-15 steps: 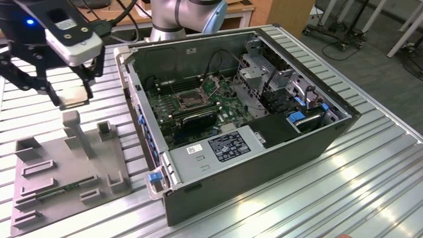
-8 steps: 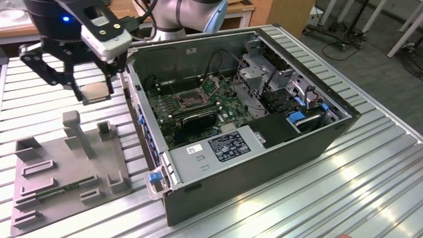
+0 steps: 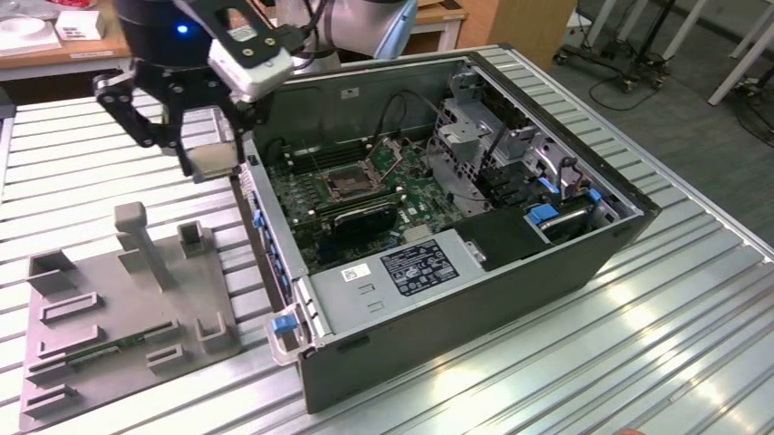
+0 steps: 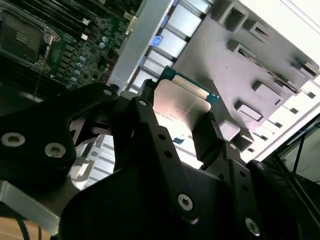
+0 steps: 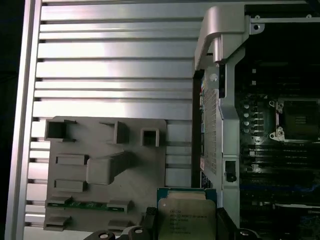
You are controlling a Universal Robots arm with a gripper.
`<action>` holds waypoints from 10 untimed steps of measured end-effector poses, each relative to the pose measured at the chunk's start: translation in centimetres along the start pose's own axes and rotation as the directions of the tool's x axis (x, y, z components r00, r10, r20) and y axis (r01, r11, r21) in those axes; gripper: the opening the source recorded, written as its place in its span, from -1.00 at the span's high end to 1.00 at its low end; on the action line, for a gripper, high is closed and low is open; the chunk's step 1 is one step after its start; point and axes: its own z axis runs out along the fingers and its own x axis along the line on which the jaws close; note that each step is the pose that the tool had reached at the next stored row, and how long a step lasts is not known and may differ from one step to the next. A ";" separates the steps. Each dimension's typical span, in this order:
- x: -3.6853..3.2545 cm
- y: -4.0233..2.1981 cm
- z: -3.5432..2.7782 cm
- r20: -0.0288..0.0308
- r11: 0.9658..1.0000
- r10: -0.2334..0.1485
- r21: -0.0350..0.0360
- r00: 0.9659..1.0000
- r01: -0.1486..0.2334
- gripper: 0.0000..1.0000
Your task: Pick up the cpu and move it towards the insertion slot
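Observation:
My gripper (image 3: 208, 163) is shut on the cpu (image 3: 213, 158), a flat square chip with a silvery top and a thin green rim. It hangs in the air just outside the open computer case's wall, on the exterior view's left of the case. Both wrist views show the cpu (image 4: 180, 102) (image 5: 186, 214) clamped between the black fingers (image 4: 142, 120). The insertion slot (image 3: 343, 184), a square socket with a metal frame and dark centre, lies on the motherboard inside the case. The slot (image 5: 298, 120) (image 4: 20, 37) stands open, apart from the chip.
A grey fixture plate (image 3: 121, 308) with upright holders lies on the slatted metal table (image 3: 653, 344), below and beside the gripper. A green memory stick (image 5: 80, 204) rests in one holder. The case wall (image 3: 260, 213) stands between cpu and motherboard. Drive cages (image 3: 484, 154) rise inside.

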 end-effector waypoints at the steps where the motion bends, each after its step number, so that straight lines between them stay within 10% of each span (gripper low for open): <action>1: -0.48 -0.01 0.00 0.000 1.000 0.000 0.000 1.000 0.000 -0.09; 10: -4.56 -0.08 0.00 0.000 1.000 0.000 0.000 1.000 0.000 -0.09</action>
